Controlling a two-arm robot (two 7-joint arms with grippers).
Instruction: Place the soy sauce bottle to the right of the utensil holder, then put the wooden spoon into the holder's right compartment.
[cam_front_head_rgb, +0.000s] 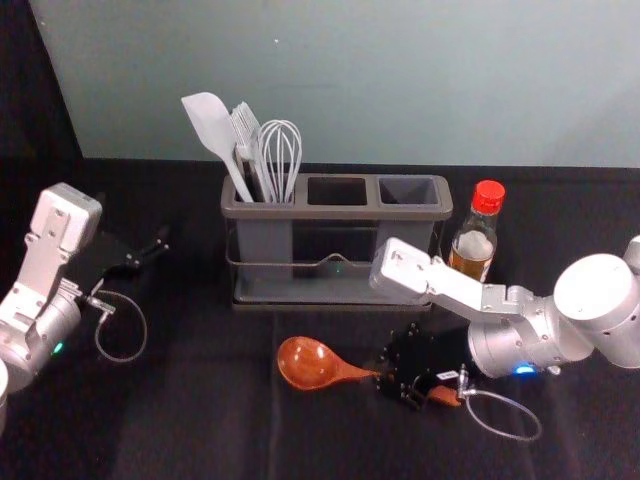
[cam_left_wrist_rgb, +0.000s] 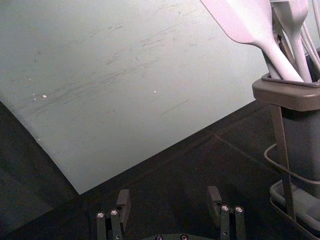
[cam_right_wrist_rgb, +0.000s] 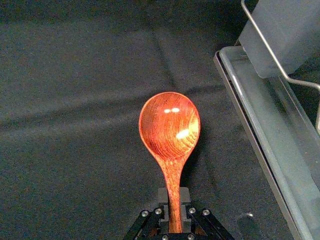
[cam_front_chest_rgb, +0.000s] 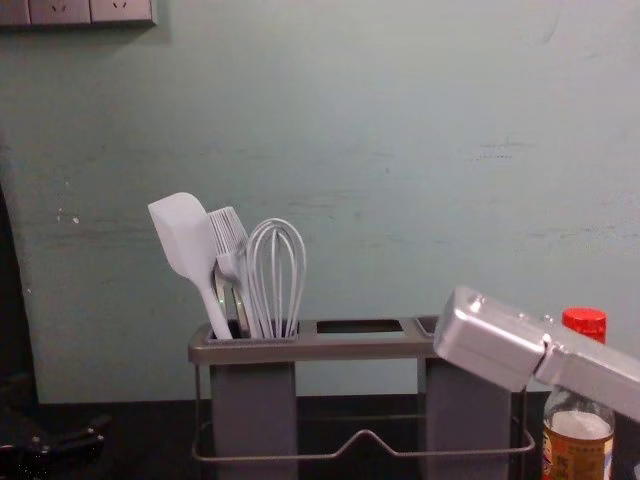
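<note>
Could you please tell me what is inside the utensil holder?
The left compartment has a white spatula, a whisk and a fork-like utensil, their lower ends hidden by its walls. Nothing rises from the middle opening or right compartment, whose floor I cannot see.

Utensil holder (cam_front_head_rgb: 330, 212): grey, upright, three-compartment. Soy sauce bottle (cam_front_head_rgb: 475, 240): red-capped, upright, right of holder. Wooden spoon (cam_front_head_rgb: 308, 364): reddish-brown, bowl up, handle clamped in right tool (cam_front_head_rgb: 382, 370), before holder.
</note>
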